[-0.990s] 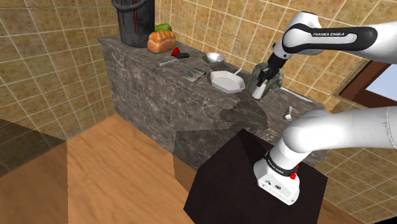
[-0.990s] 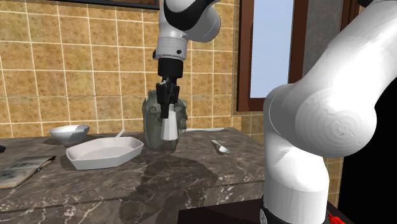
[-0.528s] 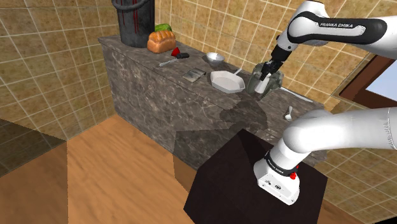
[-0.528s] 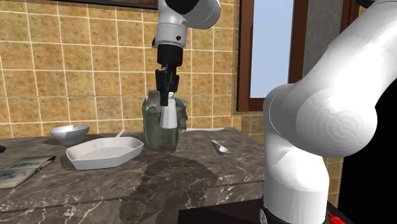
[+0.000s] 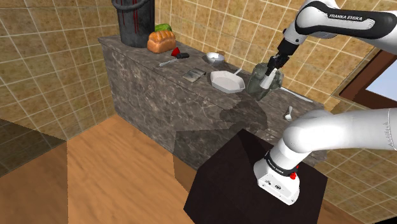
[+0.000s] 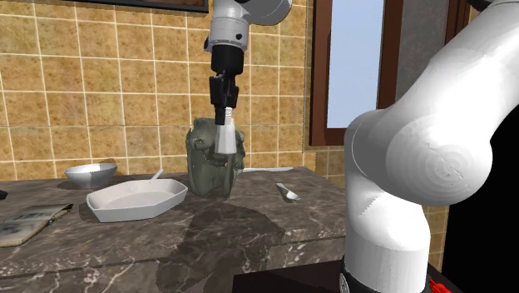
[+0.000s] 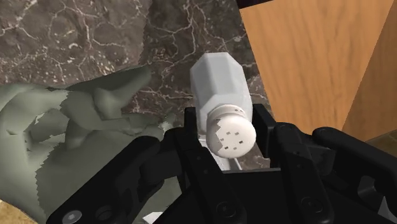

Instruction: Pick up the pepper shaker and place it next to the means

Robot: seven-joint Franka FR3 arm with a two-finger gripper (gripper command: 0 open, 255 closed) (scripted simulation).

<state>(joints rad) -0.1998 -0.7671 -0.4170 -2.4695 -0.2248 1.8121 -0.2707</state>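
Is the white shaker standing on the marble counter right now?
No, the pincer holds the white shaker in the air, clear above the marble counter.

Arm (image 5: 337,22): white with dark joints. Base link upright at the shoulder view's lower right; upper link reaches toward that view's right; forearm slopes downward. Wrist near vertical in the second exterior view. Pincer (image 6: 223,121): black, pointing down, fingers (image 7: 189,124) clasping a white pepper shaker (image 7: 219,83) by its cap end.
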